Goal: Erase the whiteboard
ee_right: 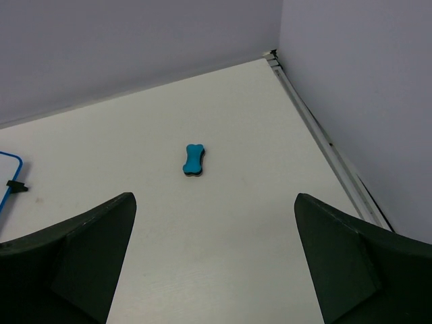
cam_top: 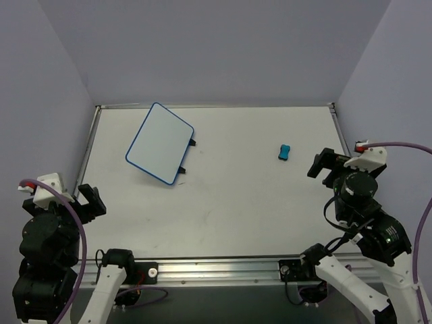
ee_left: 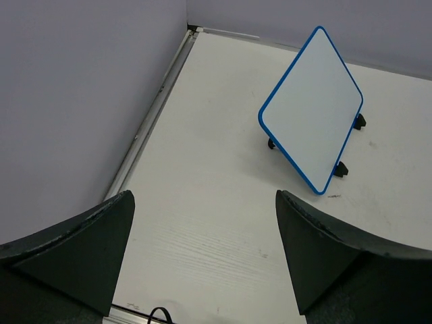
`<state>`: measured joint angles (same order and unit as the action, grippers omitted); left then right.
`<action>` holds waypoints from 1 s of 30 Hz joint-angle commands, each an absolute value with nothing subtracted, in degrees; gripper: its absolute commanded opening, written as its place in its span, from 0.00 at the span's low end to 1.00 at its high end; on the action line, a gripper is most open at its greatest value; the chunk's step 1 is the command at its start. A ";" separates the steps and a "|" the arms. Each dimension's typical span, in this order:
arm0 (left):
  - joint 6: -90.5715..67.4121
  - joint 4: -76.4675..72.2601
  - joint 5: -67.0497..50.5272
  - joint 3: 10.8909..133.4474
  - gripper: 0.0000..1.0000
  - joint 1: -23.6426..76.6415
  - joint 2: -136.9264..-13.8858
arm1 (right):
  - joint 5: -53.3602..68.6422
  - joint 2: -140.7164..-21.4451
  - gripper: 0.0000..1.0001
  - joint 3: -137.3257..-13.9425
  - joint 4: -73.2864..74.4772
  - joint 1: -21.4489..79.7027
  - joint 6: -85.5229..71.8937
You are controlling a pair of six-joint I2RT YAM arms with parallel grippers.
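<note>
The whiteboard (cam_top: 160, 144) sits at the back left of the worktop (cam_top: 236, 202), turned at an angle to its edges and apparently propped at a tilt on small black feet (ee_left: 342, 169). Its face looks blank from both views that show it, though faint marks might not show from here. The blue bone-shaped eraser (ee_right: 193, 160) lies flat toward the right, well apart from the board.

Neither arm holds anything. The left end effector (ee_left: 204, 202) hangs with its jaws spread wide near the left front, facing the board. The right end effector (ee_right: 216, 202) is equally wide, with the eraser ahead of it.

The likely trouble starts with the eraser. It is small and low, so fingers coming down off centre could nudge it along the smooth worktop rather than close on it, or pinch it crooked so its pad meets the board at an angle.

The board is the second risk. It looks light and stands on little feet, so wiping pressure could slide or tip it unless the left arm steadies the frame.

With both arms working at that one corner, they could also knock each other.
</note>
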<state>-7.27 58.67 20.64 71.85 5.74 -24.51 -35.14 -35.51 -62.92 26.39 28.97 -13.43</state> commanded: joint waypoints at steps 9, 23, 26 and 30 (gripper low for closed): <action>-10.73 48.95 22.23 62.22 0.94 6.68 -21.27 | -35.94 -29.44 1.00 -64.42 32.16 29.36 -13.71; -8.26 50.19 26.28 63.29 0.94 8.96 -20.57 | -42.63 -34.36 1.00 -66.62 35.77 29.27 -10.11; -8.53 49.66 26.02 62.40 0.94 8.96 -19.78 | -42.10 -34.28 1.00 -66.80 35.77 29.27 -10.11; -8.00 49.48 25.14 62.05 0.94 8.96 -20.21 | -40.53 -34.10 1.00 -66.71 35.33 29.36 -9.76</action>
<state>-8.56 52.45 25.34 62.22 8.71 -20.32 -40.45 -33.43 -66.24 35.42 28.97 -10.92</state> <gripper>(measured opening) 0.940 0.996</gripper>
